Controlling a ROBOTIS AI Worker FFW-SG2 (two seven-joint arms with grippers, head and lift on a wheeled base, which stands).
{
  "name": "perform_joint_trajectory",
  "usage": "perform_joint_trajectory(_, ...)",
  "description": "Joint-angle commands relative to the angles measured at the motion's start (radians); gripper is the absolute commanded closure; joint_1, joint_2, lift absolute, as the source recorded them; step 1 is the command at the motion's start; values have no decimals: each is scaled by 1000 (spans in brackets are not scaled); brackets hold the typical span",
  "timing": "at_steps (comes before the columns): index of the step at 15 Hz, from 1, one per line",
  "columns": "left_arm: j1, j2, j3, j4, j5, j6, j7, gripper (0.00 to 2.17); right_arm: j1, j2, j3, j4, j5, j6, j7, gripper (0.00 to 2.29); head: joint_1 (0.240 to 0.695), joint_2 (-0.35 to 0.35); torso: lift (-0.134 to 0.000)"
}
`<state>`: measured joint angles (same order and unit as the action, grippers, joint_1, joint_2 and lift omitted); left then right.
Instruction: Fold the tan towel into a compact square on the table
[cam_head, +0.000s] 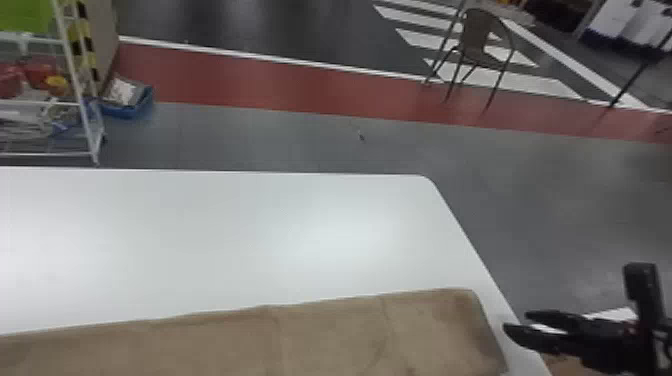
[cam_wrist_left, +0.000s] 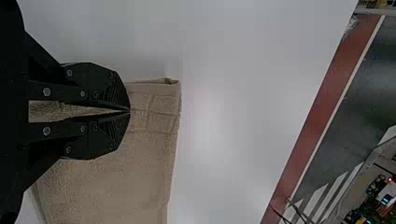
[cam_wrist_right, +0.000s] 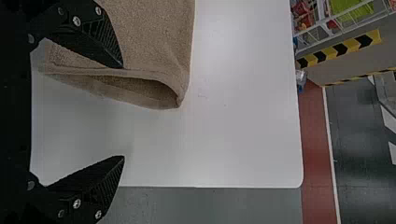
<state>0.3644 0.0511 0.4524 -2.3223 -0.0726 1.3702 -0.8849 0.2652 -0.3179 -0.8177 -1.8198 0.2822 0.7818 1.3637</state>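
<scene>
The tan towel (cam_head: 320, 340) lies as a long folded strip across the near part of the white table in the head view. My right gripper (cam_head: 517, 321) is by the table's right edge, beside the towel's right end. In the right wrist view, the right gripper (cam_wrist_right: 123, 112) stands open, with one finger over the towel (cam_wrist_right: 154, 42) near its looped, layered end and the other over bare table. In the left wrist view, the left gripper (cam_wrist_left: 130, 111) has its fingertips together above the towel (cam_wrist_left: 121, 186), close to a hemmed end; no cloth is visibly pinched.
The white table (cam_head: 250, 240) extends beyond the towel, with its rounded far right corner in view. Past it are a wire shelf (cam_head: 82, 100) at the far left, a blue bin (cam_head: 132, 107) and a chair (cam_head: 475, 42) on the floor.
</scene>
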Motion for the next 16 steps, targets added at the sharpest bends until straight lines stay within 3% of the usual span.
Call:
perform_joint_trajectory(1,8,4,-11,-12,-27,22,-3,1011,0,-3,11,2,2,0,3,218,695,-350,-123)
perform_joint_trajectory(12,-18,7,-70,-12,-65,96,-8,1015,-4,-4,20,14,-3,-25,3,218,695,-350,-123)
perform_joint_trajectory(13,-18,6,-73,-12,-65,93,-3,1096,-3,-4,20,16,-5,-25,3,218,695,-350,-123)
perform_joint_trajectory(14,-18,4,-75,-14,-64,93,9,1467,-3,-4,20,17,-5,-28,3,218,695,-350,-123)
perform_joint_trajectory(15,-19,3,-75,-15,-64,93,12,1652,-3,-4,20,19,-5,-28,3,218,695,-350,-123)
perform_joint_trajectory(16,-19,1,-72,-20,-61,93,12,1713,-3,-4,19,19,-5,-31,3,218,695,-350,-123)
